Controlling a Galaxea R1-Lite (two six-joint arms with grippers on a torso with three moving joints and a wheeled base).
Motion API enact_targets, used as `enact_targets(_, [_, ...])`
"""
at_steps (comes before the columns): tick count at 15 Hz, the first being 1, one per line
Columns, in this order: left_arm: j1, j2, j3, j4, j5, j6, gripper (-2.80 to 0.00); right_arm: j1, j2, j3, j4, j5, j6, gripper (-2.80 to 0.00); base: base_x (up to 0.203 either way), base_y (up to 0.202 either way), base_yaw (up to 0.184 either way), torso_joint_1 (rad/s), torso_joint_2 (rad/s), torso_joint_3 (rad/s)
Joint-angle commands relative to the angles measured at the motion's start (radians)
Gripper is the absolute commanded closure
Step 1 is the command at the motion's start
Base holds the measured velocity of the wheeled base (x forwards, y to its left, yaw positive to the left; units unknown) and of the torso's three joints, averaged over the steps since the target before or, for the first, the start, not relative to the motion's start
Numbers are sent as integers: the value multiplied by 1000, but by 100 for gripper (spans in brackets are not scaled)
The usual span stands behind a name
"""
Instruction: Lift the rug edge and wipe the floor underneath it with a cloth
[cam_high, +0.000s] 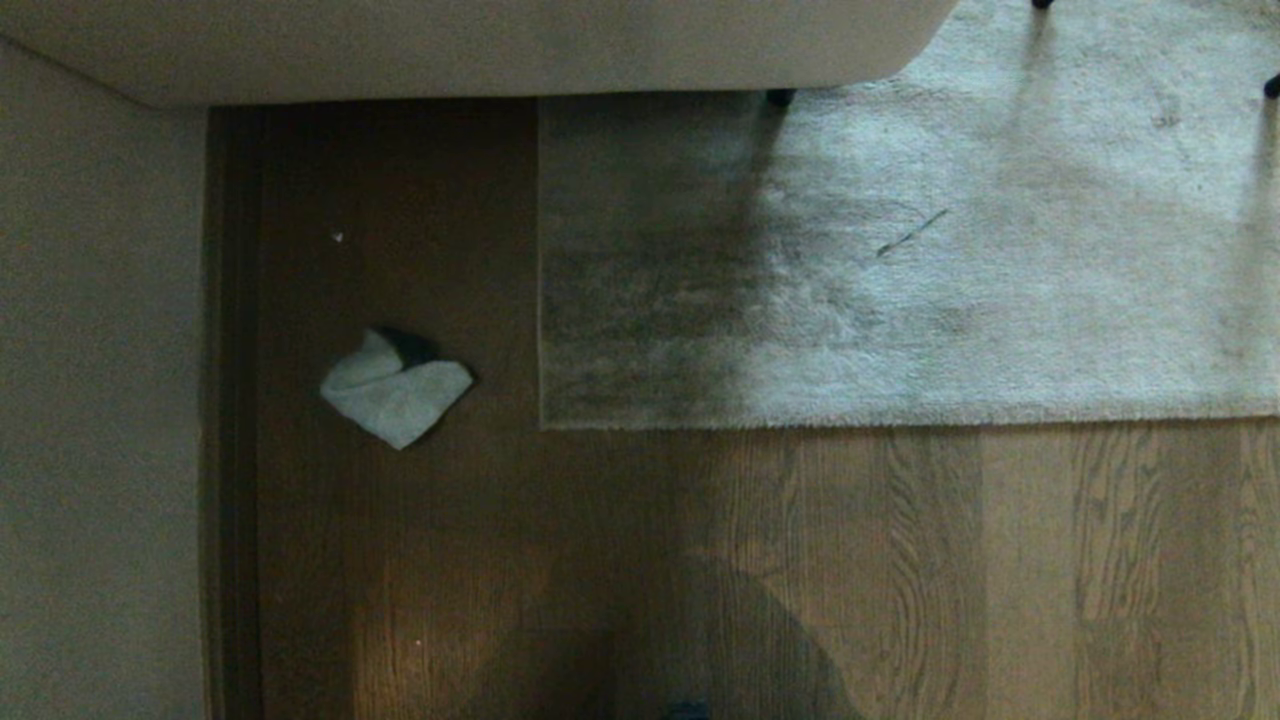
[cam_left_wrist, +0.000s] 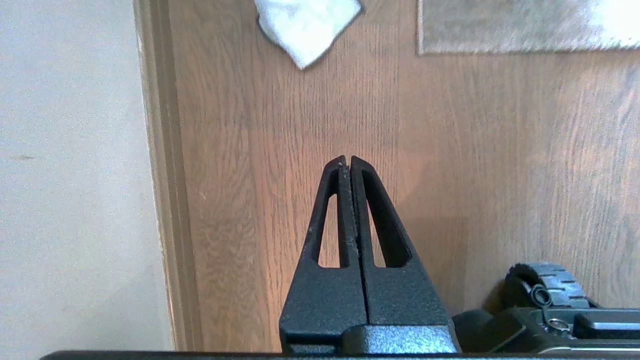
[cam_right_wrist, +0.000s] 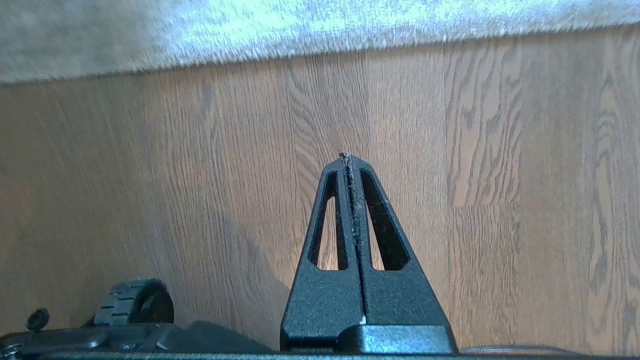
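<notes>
Lying crumpled on glossy wood-grain floor (cam_high: 500, 560), soft terry cloth (cam_high: 395, 395) faces plush rug edge (cam_high: 541, 300); both pincers closed, empty.

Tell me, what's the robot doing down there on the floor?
Nothing is being handled yet. The cloth lies crumpled on the wood floor, a little way to the left of the rug edge, not touching it. The rug lies flat, its corner down. The left gripper and right gripper are both shut and empty, hanging over bare floor short of the cloth and the rug. So the lifting and wiping have not begun.
</notes>
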Motion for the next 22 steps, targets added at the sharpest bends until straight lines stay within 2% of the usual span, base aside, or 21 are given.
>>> enact_targets(1, [0,0,0,0,2,-1,0,0,0,0,-1,0,0,0,0,0,0,-1,3,198])
enact_targets(22, [0,0,0,1,2,-2,0,0,1,0,-1,0,0,0,0,0,0,2,2,203])
